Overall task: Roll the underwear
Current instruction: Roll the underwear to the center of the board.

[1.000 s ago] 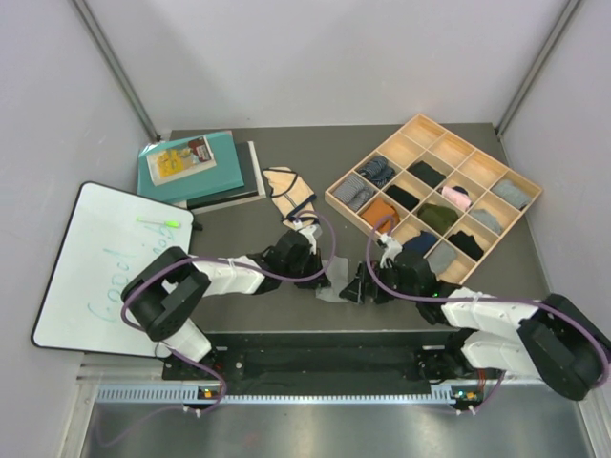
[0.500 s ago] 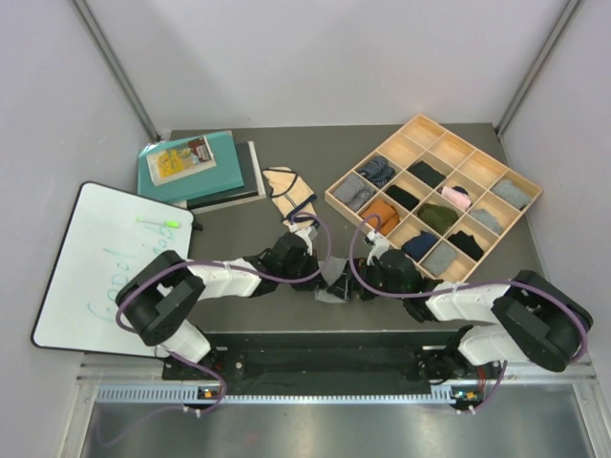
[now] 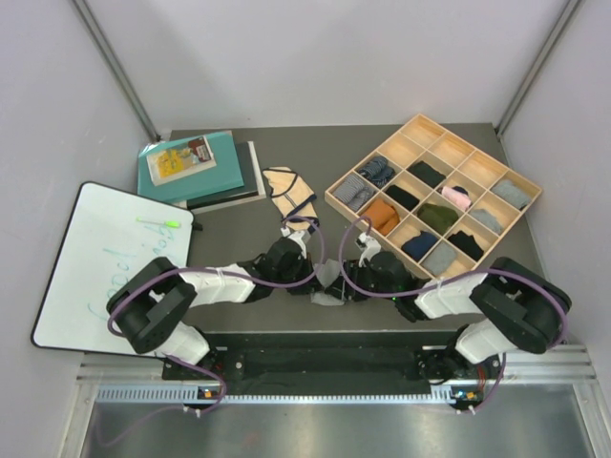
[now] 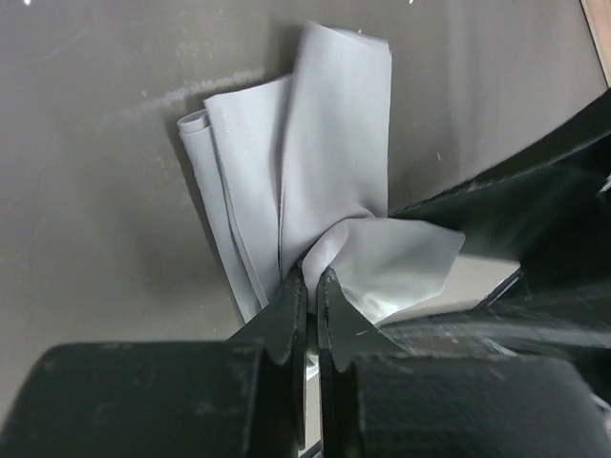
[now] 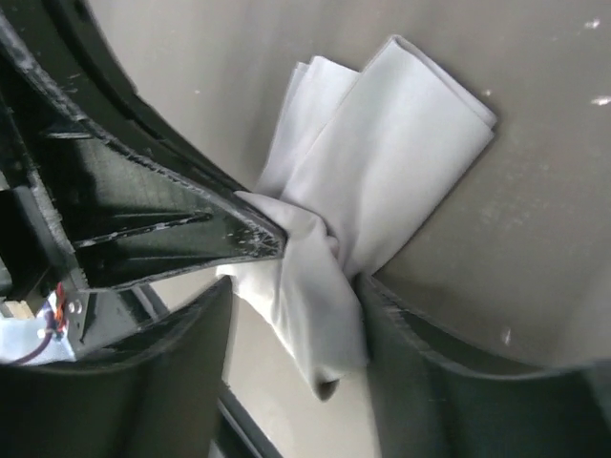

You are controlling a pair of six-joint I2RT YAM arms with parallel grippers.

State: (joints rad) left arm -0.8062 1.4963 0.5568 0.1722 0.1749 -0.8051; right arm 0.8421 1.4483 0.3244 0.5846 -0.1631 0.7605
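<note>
Near the tabletop's front edge the grey underwear lies bunched, largely hidden from above between the left gripper, pinched tight on a fold, and the right gripper, straddling it with jaws apart.

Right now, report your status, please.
Left claw shut on crumpled light-grey cloth briefs. Right claw open, astride the same briefs. Claws close together, nothing else between.

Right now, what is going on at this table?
Two robot arms work on the light-grey underwear, bunched between their grippers. The left arm has its jaws shut on a fold of it; the right arm has its jaws apart around the same cloth. The beige pair lies farther back, untouched.
</note>
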